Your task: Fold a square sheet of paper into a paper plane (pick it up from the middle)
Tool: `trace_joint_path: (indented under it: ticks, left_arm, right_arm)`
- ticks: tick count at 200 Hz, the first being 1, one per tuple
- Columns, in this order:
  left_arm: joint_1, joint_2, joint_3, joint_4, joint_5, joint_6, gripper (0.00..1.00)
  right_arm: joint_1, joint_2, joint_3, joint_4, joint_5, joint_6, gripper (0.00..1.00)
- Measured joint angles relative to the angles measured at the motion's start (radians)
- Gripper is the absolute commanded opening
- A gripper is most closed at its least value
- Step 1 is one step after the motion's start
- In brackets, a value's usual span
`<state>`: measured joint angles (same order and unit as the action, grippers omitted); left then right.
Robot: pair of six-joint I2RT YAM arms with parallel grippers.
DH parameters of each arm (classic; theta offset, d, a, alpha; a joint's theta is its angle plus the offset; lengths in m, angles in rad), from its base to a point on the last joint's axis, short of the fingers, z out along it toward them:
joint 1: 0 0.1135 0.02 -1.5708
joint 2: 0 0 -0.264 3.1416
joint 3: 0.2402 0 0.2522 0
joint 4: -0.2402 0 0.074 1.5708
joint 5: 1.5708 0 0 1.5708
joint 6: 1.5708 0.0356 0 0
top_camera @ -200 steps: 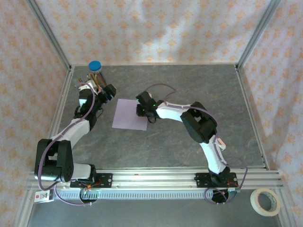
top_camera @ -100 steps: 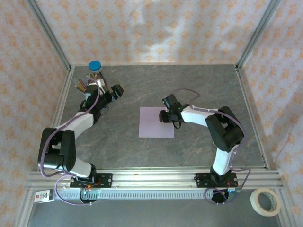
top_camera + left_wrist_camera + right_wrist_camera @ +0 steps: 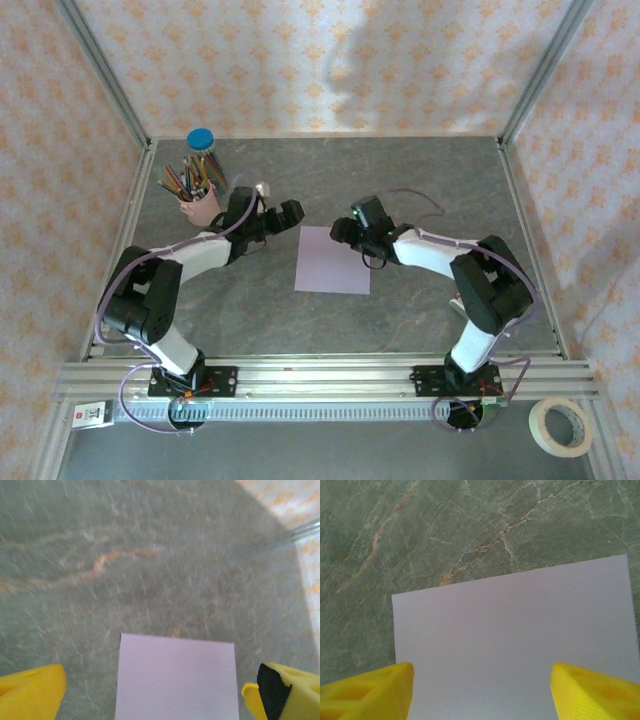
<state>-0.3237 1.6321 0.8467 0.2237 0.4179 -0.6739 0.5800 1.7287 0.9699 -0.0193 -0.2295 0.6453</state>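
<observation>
flat pale lilac square sheet of paper [image 3: 333,259] on grey surface [image 3: 420,180] | left fingers [image 3: 30,690] apart, at its 10 o'clock | right fingers [image 3: 365,692] apart, above its 12 o'clock edge

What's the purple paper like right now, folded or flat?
Flat, unfolded: the paper lies as one plain square on the table, no crease in either wrist view.

The square sheet of paper [image 3: 332,262] is pale lilac, smooth and unfolded. It lies flat near the middle of the grey marbled worktop [image 3: 430,180], its edges roughly square to it.
</observation>
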Motion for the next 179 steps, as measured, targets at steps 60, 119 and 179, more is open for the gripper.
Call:
trace_joint_path:
  ticks: [60,119,179]
  left_arm:
    - [-0.119,0.058,0.068,-0.105,-0.034,-0.01,0.99]
    - [-0.179,0.099,0.121,-0.201,-0.104,-0.003,0.98]
    - [-0.225,0.135,0.187,-0.317,-0.175,0.058,0.99]
  right_arm:
    - [-0.005,0.09,0.03,0.011,-0.002,0.07,0.65]
    - [-0.005,0.081,-0.013,0.073,0.043,0.297,0.6]
    - [-0.012,-0.099,-0.153,0.113,0.06,0.46,0.79]
